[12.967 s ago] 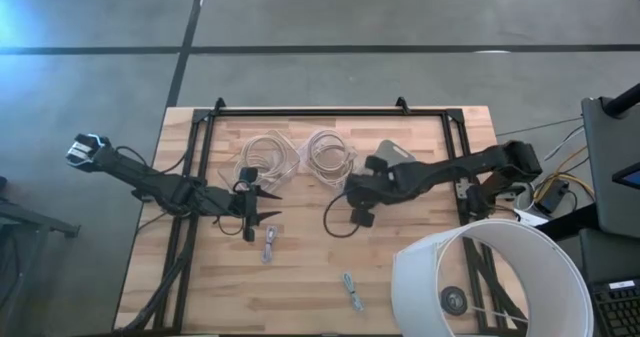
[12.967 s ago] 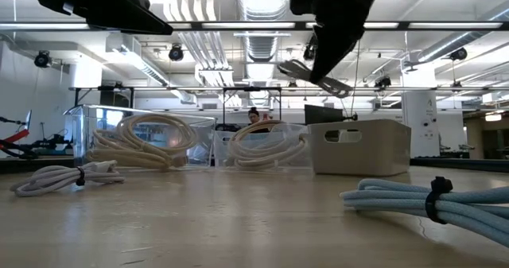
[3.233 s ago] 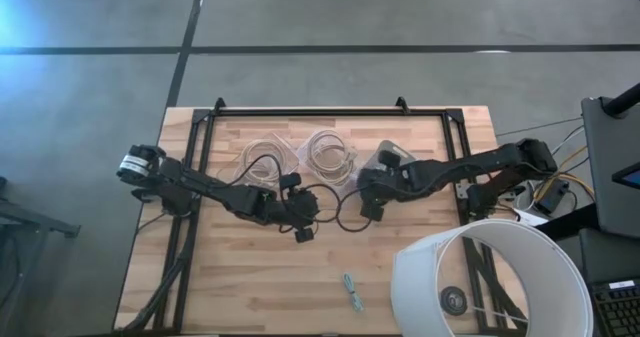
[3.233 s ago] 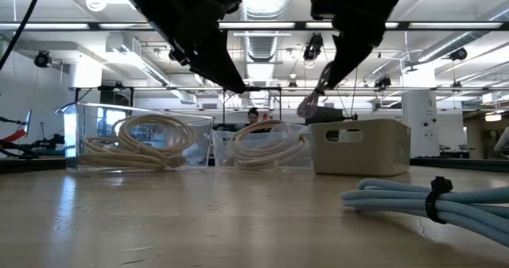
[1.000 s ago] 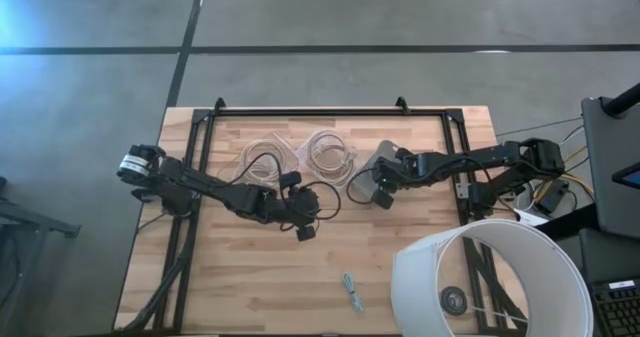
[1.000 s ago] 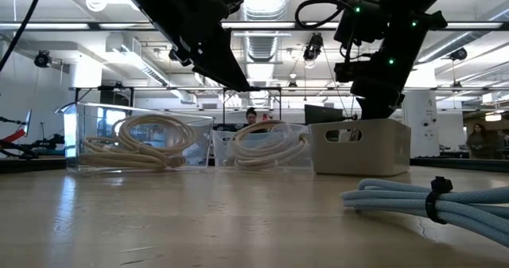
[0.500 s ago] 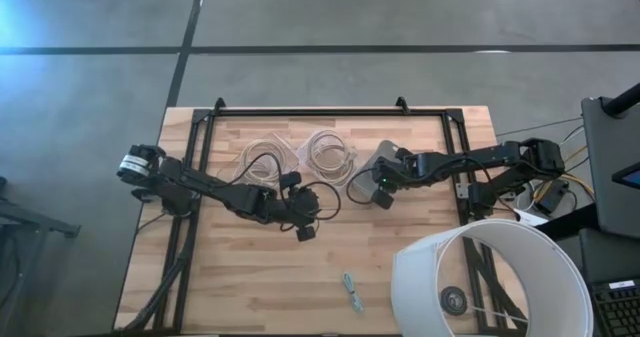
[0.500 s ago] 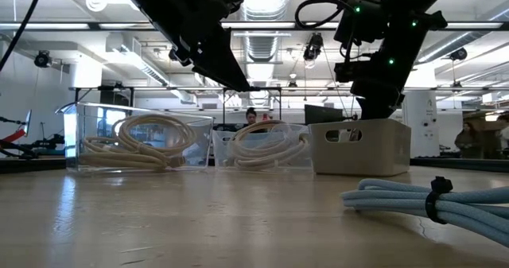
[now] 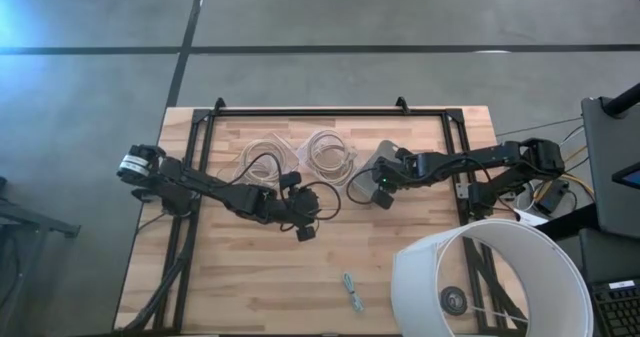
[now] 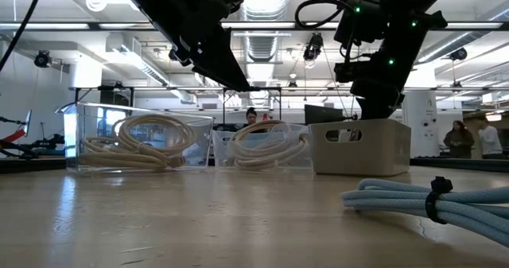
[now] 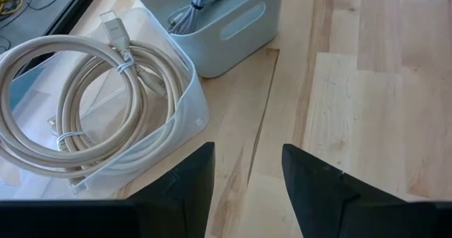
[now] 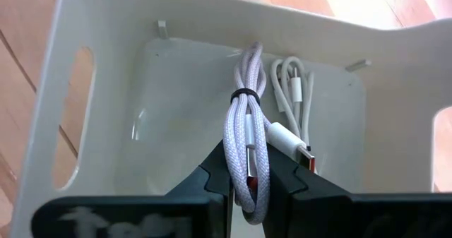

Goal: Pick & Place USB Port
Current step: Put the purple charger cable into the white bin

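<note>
Your pale lilac braided USB cable, bundled with a black tie [image 12: 247, 153], hung inside the white plastic handled bin [image 12: 99, 118], pinched by the narrow right gripper [image 12: 248, 185], probably so it could drop beside the one white cable [image 12: 293, 118] lying there. The left gripper [image 11: 247, 171] waited part open and empty near two clear trays [image 9: 300, 155]. One grey-blue bundled cable [image 9: 351, 291] remained on the table.

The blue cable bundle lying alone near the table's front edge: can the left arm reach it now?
Probably yes: the left gripper is open and empty, and the blue cable bundle lies on bare table with nothing between.
</note>
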Motion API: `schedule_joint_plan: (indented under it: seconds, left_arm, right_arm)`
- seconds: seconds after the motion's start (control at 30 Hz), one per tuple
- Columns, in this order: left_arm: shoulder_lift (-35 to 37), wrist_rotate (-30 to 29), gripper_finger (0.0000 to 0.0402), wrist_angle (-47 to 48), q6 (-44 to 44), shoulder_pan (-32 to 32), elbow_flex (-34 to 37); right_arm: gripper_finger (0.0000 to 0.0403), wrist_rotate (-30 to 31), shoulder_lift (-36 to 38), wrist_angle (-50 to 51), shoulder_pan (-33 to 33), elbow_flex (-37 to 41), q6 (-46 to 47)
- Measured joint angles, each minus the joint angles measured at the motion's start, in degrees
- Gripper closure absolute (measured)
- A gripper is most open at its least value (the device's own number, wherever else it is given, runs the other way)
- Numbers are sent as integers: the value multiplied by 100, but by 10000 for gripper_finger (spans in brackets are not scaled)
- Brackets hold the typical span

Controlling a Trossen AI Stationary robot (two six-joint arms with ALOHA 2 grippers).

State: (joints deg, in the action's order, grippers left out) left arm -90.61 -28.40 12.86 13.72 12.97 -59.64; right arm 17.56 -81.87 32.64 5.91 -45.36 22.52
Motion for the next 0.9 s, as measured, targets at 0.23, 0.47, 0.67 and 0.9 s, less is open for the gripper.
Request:
schedule_joint_plan:
  seconds: [0.23,0.47,0.67,0.9]
  left_arm:
    - [0,0,232,0,0,0,0]
    - [-1,2,232,2,0,0,0]
    - [-2,-1,232,0,0,0,0]
    - [-2,2,232,2,0,0,0]
  right_arm:
    - [364,5,9,1,0,0,-2]
    - [364,57,11,19,20,0,-2]
    - [364,57,11,12,15,0,-4]
    - [364,57,11,-25,15,2,-41]
